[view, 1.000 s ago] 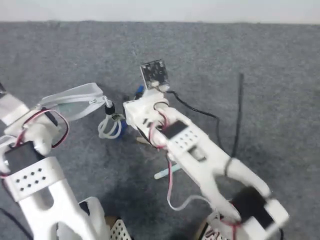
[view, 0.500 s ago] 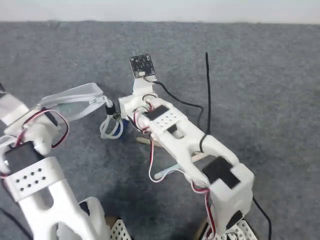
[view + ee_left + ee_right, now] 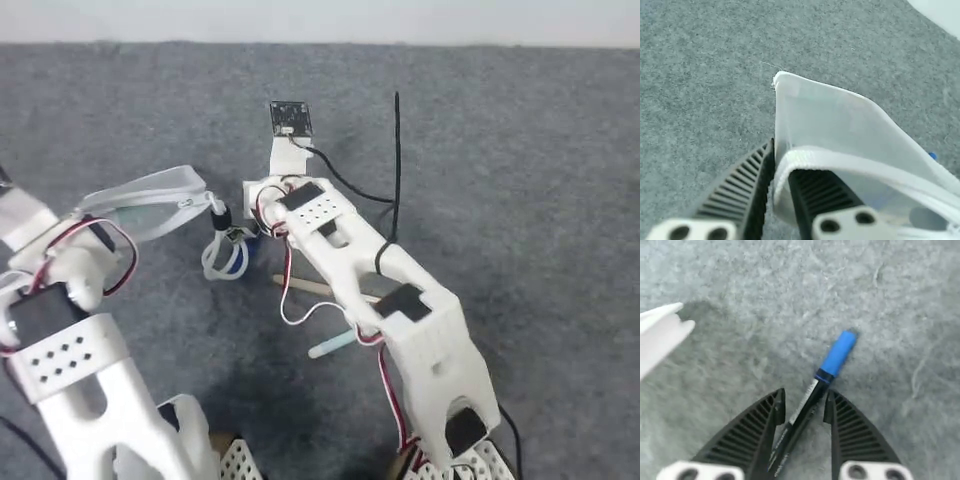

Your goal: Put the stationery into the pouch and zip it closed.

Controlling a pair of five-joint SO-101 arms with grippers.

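Note:
My left gripper [image 3: 782, 172] is shut on the rim of the translucent white pouch [image 3: 840, 125], which it holds with its mouth gaping. In the high view the pouch [image 3: 150, 195] lies at the left, with my left gripper [image 3: 95, 220] at its near end. A black pen with a blue cap [image 3: 837, 355] lies on the grey carpet. My right gripper [image 3: 804, 400] is open, one finger on each side of the pen's barrel with small gaps. From above, my right gripper [image 3: 255, 230] is just right of the pouch's mouth.
A wooden stick [image 3: 305, 287] and a light blue stick [image 3: 335, 344] lie partly under my right arm. A white cord loop [image 3: 222, 255] hangs at the pouch's zipper end. A black cable [image 3: 397, 160] runs behind the right arm. Bare carpet stretches to the right.
My right arm has swung left and straightened, lowering its gripper towards the carpet, over the pen. My left arm and the pouch have stayed still.

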